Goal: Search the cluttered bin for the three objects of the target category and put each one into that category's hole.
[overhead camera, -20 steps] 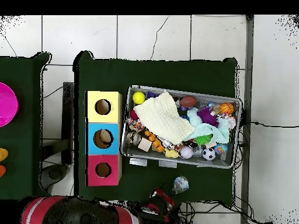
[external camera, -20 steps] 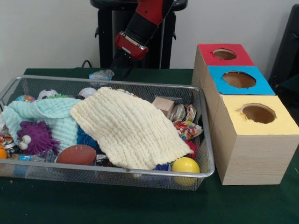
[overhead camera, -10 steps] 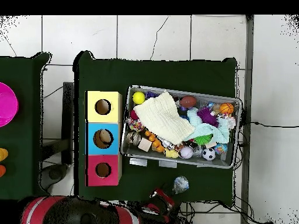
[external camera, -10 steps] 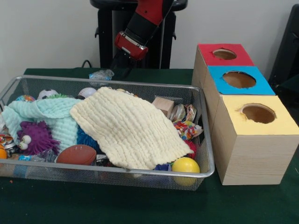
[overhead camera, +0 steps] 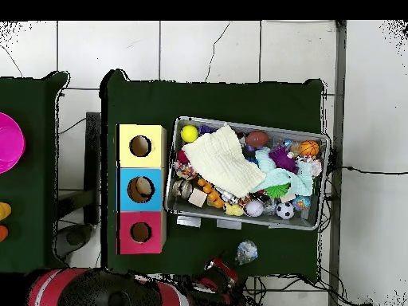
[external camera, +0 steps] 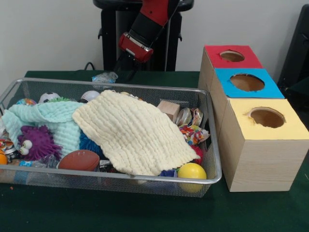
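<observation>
Search step, nothing picked. Gripper (external camera: 123, 65) hangs behind bin (external camera: 212, 145), near plastic bag (external camera: 104, 77) on surface — fingers open. Target category unknown; candidates lie in bin under cream cloth (external camera: 133, 133). Next move calls for shifting cloth. Overhead alone shows object inside blue box (overhead camera: 141, 190) hole.

Pink dish (overhead camera: 7, 143) on my neighbouring table's edge; orange bits (overhead camera: 3, 221) below it. White tiled floor (overhead camera: 207, 49) cracked, black cables (overhead camera: 370, 170) trailing across it
</observation>
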Tool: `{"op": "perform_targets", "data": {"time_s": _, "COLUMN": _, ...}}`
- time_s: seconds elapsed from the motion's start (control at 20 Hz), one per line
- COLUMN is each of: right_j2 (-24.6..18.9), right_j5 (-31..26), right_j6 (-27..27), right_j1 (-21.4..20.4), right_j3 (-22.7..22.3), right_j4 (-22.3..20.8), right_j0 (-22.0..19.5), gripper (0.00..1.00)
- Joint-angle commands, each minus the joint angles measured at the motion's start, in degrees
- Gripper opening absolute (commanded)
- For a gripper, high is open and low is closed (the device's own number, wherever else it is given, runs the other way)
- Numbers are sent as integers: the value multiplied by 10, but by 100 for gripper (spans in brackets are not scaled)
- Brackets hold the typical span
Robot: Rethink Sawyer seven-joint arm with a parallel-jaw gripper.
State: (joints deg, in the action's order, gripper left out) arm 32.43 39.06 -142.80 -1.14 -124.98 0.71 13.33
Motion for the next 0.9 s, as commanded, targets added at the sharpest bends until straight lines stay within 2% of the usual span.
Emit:
{"op": "perform_targets", "data": {"time_s": 0.05, "right_j2": -35, "right_j5": -13, "right_j6": -46, "right_j1": 23, "right_j3": 59, "right_j4": 59, "right_j0": 12, "gripper": 100}}
{"op": "perform_targets", "data": {"time_s": 0.45, "right_j2": -24, "right_j5": -22, "right_j6": -44, "right_j1": 47, "right_j3": 65, "right_j4": 95, "right_j0": 29, "gripper": 100}}
{"op": "perform_targets", "data": {"time_s": 0.9, "right_j2": -36, "right_j5": -3, "right_j6": -62, "right_j1": 72, "right_j3": 70, "right_j4": 93, "right_j0": -2, "gripper": 100}}
